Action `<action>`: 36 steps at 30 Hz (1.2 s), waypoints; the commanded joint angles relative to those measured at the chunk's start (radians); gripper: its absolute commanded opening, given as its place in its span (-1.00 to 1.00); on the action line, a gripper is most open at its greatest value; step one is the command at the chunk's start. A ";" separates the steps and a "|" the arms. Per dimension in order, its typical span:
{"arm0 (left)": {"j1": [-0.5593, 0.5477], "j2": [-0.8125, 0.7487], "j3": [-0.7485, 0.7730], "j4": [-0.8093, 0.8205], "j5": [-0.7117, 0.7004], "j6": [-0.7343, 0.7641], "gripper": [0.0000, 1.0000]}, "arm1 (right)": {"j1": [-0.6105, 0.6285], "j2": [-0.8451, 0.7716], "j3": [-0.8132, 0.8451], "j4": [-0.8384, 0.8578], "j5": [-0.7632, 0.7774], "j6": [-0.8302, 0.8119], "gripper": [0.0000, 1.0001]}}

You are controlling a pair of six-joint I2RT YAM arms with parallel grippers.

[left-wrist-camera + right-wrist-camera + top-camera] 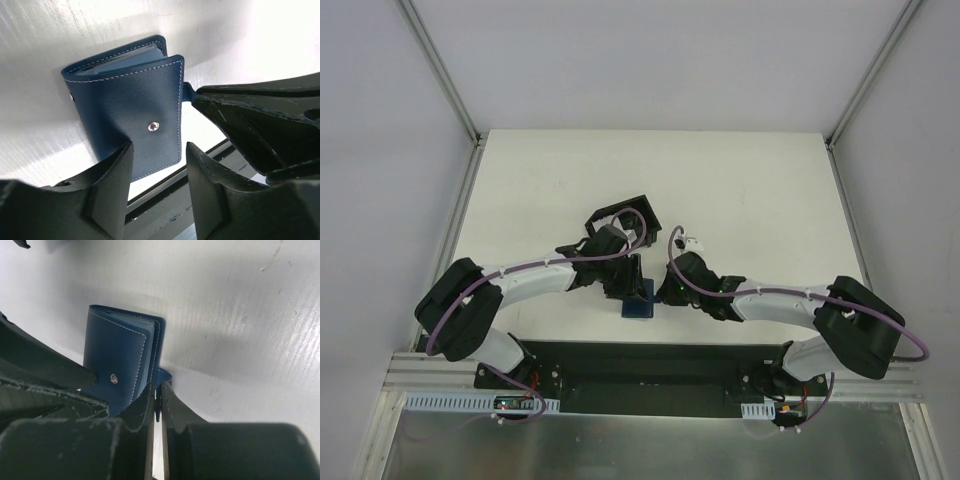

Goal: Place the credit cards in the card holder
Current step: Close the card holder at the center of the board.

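Left hand (156, 170): nearest the lens. Fingers (107, 200) stand about half apart and grasp nothing. The near edge of the card holder (127, 105) lies between them, against or just beside one finger; a sliver of table (250, 40) shows beside the other.
Card holder: directly ahead of the left hand and just left of the right hand's fingertips. Covers are folded together; the snap (152, 127) is exposed and unfastened.
Credit cards: none loose in any view. Pale layers between the covers, at the edge far from the left hand, may be cards or slots; cannot tell.
Strap (187, 92): projects from the holder's right edge into the right hand.
Right hand (156, 399): fingers all but closed, pinching the strap only.
Black box (620, 213): beyond the left hand, apart from the holder.
Hazard, left hand: with nothing clamped on this side, the holder can swing or slide about the strap if either arm shifts.
Hazard, strap: a thin, narrow pinch; a pull or twist may slip it free and drop the holder.
Hazard, covers: with the snap undone, tilting the open edge downward may let any contents slide out.
Hazard, right hand: both hands sit close together; closing the left hand off-centre risks finger contact.
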 commanded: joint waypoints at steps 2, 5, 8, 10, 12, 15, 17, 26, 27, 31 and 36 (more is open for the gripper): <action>-0.010 0.015 -0.023 0.027 -0.064 0.002 -0.17 | -0.005 -0.065 -0.011 0.056 0.018 0.032 -0.88; -0.013 0.016 -0.048 0.043 -0.094 -0.007 -0.23 | -0.006 -0.082 -0.023 0.091 0.012 0.040 -0.88; -0.020 0.021 -0.068 0.072 -0.113 -0.007 -0.24 | -0.003 -0.075 -0.020 0.107 0.006 0.044 -0.88; -0.022 0.031 -0.072 0.089 -0.111 -0.007 -0.27 | -0.005 -0.067 -0.030 0.139 0.004 0.053 -0.88; -0.028 0.022 -0.072 0.099 -0.120 -0.002 -0.27 | -0.005 -0.062 -0.025 0.139 0.010 0.057 -0.88; -0.028 -0.030 -0.068 0.104 -0.159 0.024 -0.19 | -0.002 -0.082 -0.042 0.139 0.038 0.064 -0.88; -0.030 -0.068 -0.055 0.104 -0.180 0.051 -0.11 | -0.002 -0.093 -0.050 0.130 0.049 0.057 -0.86; -0.030 -0.186 -0.021 0.018 -0.243 0.154 0.14 | 0.000 -0.069 -0.019 0.073 0.038 0.034 -0.85; -0.028 -0.214 -0.028 0.007 -0.257 0.165 0.15 | 0.000 -0.067 -0.017 0.071 0.036 0.029 -0.85; -0.026 -0.298 -0.063 -0.022 -0.314 0.177 0.30 | 0.000 -0.064 -0.011 0.056 0.050 0.015 -0.83; -0.026 -0.300 -0.123 -0.033 -0.340 0.183 0.36 | 0.002 -0.064 0.004 0.048 0.030 0.000 -0.81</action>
